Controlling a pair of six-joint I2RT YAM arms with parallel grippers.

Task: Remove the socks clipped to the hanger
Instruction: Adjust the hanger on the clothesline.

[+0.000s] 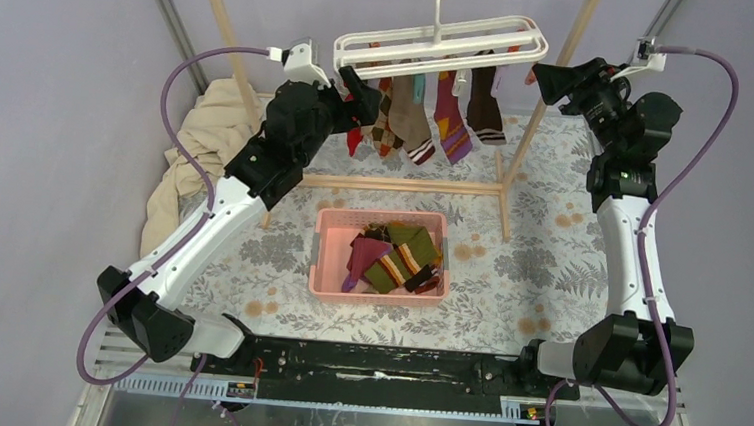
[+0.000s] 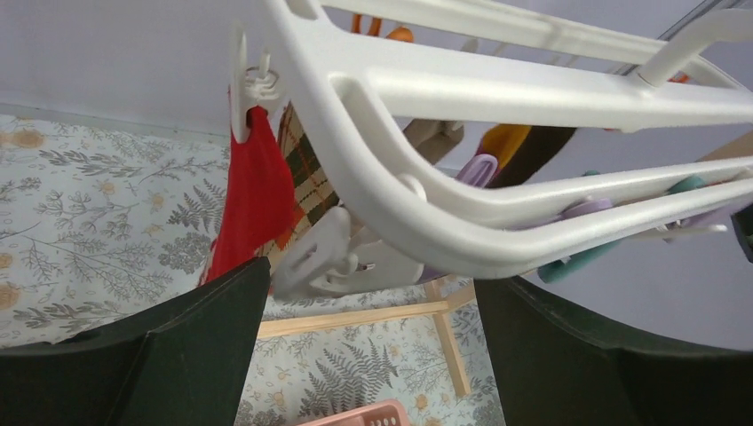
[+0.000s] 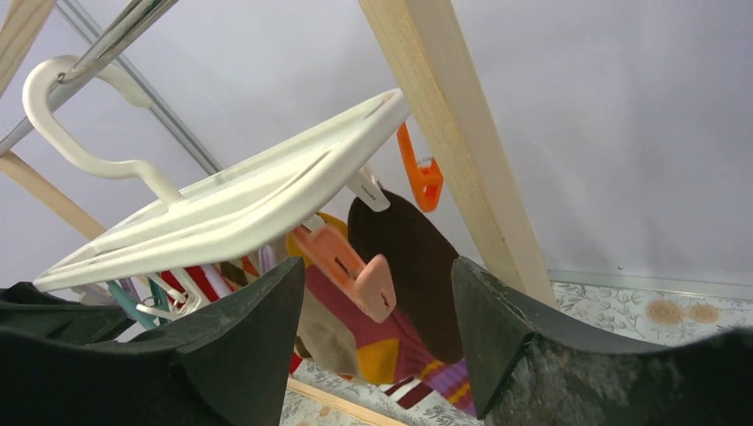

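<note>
The white hanger [image 1: 443,45] hangs by its hook from the metal rail, with several socks clipped under it: a red sock [image 1: 355,136], an argyle sock [image 1: 387,124], a beige sock [image 1: 412,120], a maroon sock [image 1: 450,118] and a dark brown sock [image 1: 485,105]. My left gripper [image 1: 363,94] is open at the hanger's left end; in the left wrist view [image 2: 368,293] the red sock [image 2: 257,200] and an empty white clip [image 2: 315,253] hang just ahead. My right gripper [image 1: 541,79] is open by the hanger's right end; in its wrist view [image 3: 377,293] an empty peach clip [image 3: 355,266] and the dark brown sock [image 3: 413,257] hang between the fingers.
A pink basket [image 1: 328,260] with several removed socks stands on the floral cloth below the hanger. The wooden rack's right post [image 1: 552,90] is next to my right gripper, and its base bar [image 1: 405,185] lies under the socks. A beige cloth [image 1: 198,140] is piled at the left.
</note>
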